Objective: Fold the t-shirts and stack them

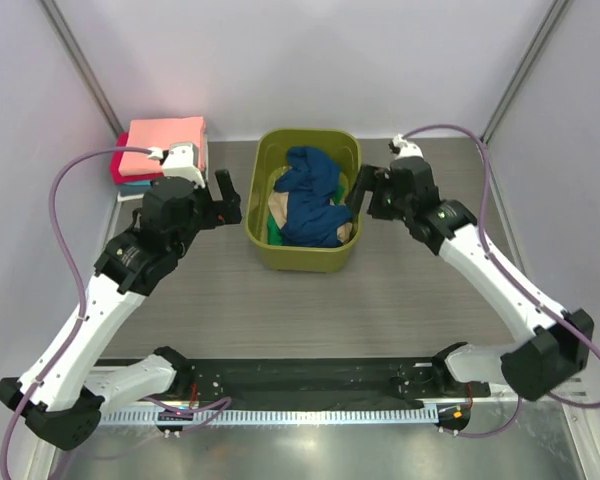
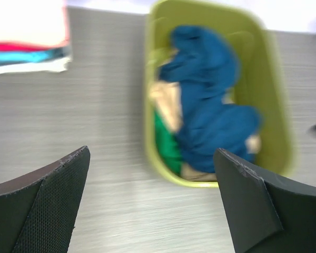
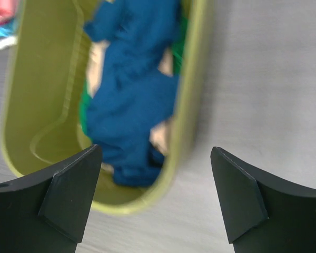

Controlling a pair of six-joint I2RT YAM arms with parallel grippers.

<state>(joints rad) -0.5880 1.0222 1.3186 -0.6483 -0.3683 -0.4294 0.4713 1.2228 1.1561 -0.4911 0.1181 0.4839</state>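
A grey wood-grain counter [image 1: 420,290] is seen from above. At its far middle sits an olive-green tub [image 1: 300,262] holding crumpled t-shirts. A navy blue shirt [image 1: 313,200] lies on top, with a tan shirt [image 1: 278,208] and a green shirt [image 1: 271,236] showing beneath it along the tub's left side. In the far left corner is a neat stack of folded shirts, with a salmon-pink shirt [image 1: 165,143] on top and the edges of a red shirt [image 1: 116,170] and a teal shirt [image 1: 132,187] below it. The left fingers [image 2: 52,200] hover just left of the tub, spread wide and holding nothing. The right fingers [image 3: 242,200] hover at the tub's right rim, also spread wide and empty.
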